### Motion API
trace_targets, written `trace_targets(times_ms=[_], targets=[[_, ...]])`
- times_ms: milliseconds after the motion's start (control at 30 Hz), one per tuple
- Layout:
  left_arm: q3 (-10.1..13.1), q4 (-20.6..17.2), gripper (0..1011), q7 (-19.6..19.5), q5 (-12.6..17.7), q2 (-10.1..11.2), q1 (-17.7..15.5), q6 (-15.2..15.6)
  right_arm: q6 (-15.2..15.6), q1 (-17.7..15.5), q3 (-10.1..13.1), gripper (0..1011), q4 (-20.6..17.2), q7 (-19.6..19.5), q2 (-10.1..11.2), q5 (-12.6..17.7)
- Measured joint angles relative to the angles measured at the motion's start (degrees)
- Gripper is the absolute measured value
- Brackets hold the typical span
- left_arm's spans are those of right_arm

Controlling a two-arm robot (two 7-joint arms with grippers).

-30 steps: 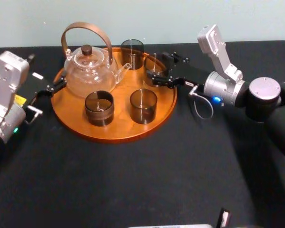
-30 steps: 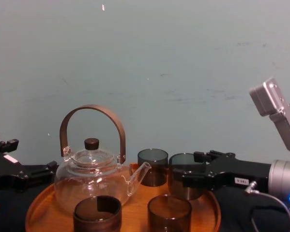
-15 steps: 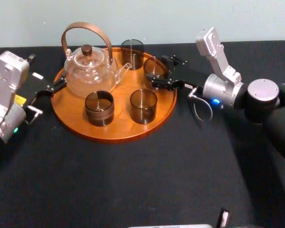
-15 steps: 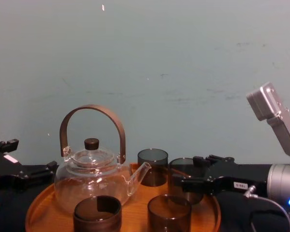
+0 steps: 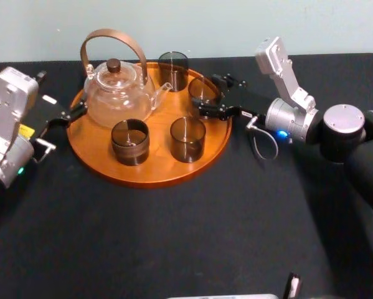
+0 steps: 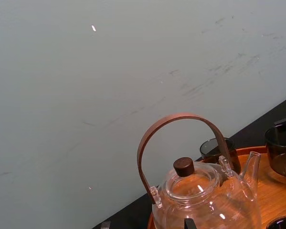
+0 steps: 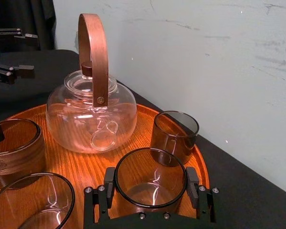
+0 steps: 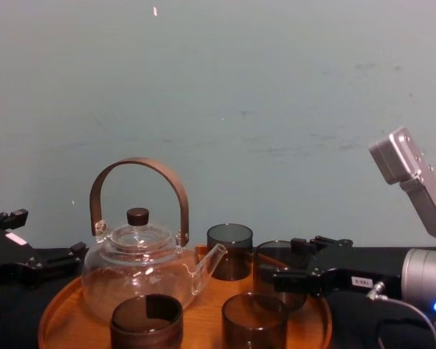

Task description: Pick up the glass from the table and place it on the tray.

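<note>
My right pincer [image 5: 208,94] reaches over the tray's [image 5: 149,179] right rear edge, its two fingers [image 7: 109,183] closed against the sides of the glass [image 7: 150,167]. The glass stands upright and low over the orange wood, just right of the teapot's [image 5: 114,93] spout. My left pincer [image 5: 61,92] hangs above the table [image 5: 174,237] beside the tray's left rim, fingers spread apart.

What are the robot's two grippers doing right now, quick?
Left gripper: open, holding nothing.
Right gripper: closed on the glass.
</note>
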Motion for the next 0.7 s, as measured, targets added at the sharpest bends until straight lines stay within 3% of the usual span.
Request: trace_targets(times_ms=[100, 267, 700], targets=[[0.00, 0.00, 1001, 0.00, 0.00, 0.00, 0.00, 0.00, 0.00, -0.01, 0.00, 900, -0.01, 0.00, 0.01, 0.01], [0.00, 0.00, 1001, 0.00, 0.00, 0.00, 0.00, 0.00, -0.02, -0.03, 0.00, 1002, -0.04, 0.00, 0.03, 0.04], [0.00, 0.00, 1001, 0.00, 0.00, 0.00, 0.00, 0.00, 0.35, -0.76, 0.46, 1002, -1.22, -0.13, 0.44, 0.43]])
